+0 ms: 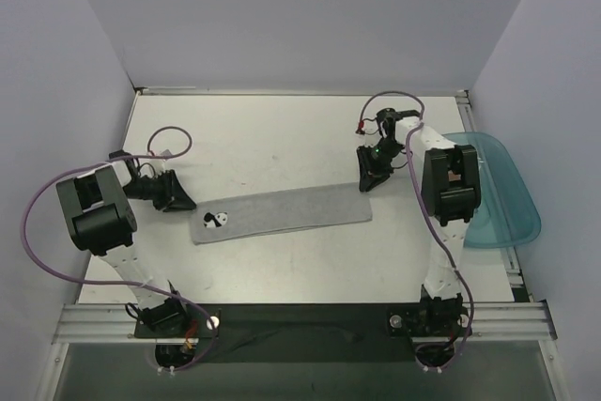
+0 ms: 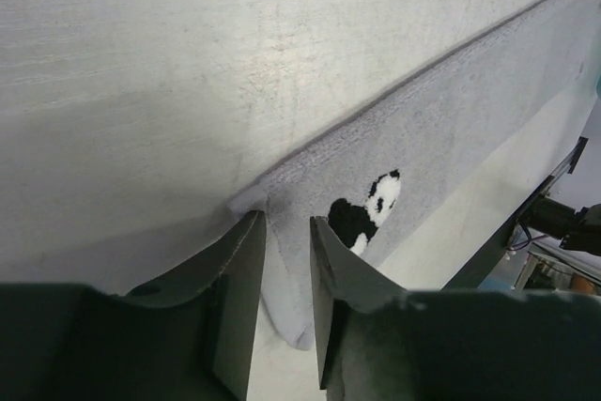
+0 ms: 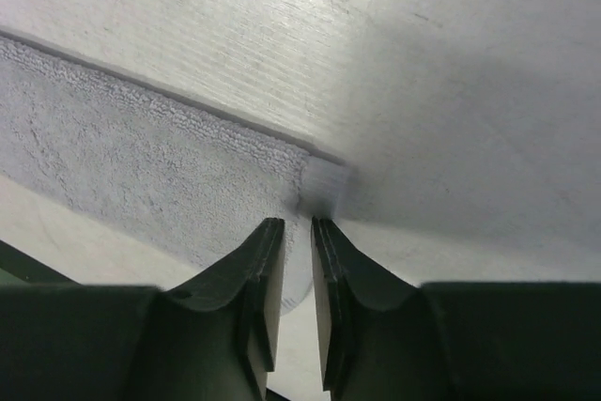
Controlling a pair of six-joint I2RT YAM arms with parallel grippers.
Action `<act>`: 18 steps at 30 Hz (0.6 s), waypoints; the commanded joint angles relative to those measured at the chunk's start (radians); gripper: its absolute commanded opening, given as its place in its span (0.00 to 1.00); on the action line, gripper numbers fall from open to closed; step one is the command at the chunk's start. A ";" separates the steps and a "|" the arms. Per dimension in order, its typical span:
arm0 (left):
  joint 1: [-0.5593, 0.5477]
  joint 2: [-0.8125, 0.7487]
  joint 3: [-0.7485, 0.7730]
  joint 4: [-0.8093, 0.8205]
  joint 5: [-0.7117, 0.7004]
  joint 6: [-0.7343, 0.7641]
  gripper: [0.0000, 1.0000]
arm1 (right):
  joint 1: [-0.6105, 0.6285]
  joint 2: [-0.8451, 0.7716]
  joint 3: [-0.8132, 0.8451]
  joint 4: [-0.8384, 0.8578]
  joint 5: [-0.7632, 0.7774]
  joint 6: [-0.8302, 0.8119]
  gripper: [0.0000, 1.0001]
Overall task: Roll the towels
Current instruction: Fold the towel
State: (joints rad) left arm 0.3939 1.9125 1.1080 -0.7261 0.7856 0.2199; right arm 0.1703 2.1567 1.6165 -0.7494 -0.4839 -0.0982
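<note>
Pale tabletop (image 1: 282, 133) lies under both claws. The left gripper (image 2: 286, 220), jaws a slit apart, straddles one end of the grey towel (image 2: 451, 119); I cannot tell whether it pinches. The right gripper (image 3: 298, 223), narrowly parted, holds nothing and sits just short of the other corner. The towel lies flat between them, with a teal tray (image 1: 507, 204) beyond the right arm.
</note>
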 commanded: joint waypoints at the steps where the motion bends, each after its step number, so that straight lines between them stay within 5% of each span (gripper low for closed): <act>1: -0.004 -0.108 0.007 -0.013 0.012 0.065 0.38 | -0.008 -0.105 0.002 -0.044 0.015 0.014 0.26; 5: -0.018 -0.211 -0.016 -0.022 -0.008 0.090 0.49 | -0.015 -0.245 -0.078 -0.042 0.050 0.052 0.50; 18: -0.046 -0.342 -0.054 -0.016 -0.081 0.110 0.55 | 0.031 -0.189 -0.193 0.007 0.163 0.130 0.47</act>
State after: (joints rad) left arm 0.3504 1.5970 1.0569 -0.7368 0.7261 0.3004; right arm 0.1791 1.9484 1.4406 -0.7269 -0.3618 0.0017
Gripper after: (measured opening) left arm 0.547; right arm 0.475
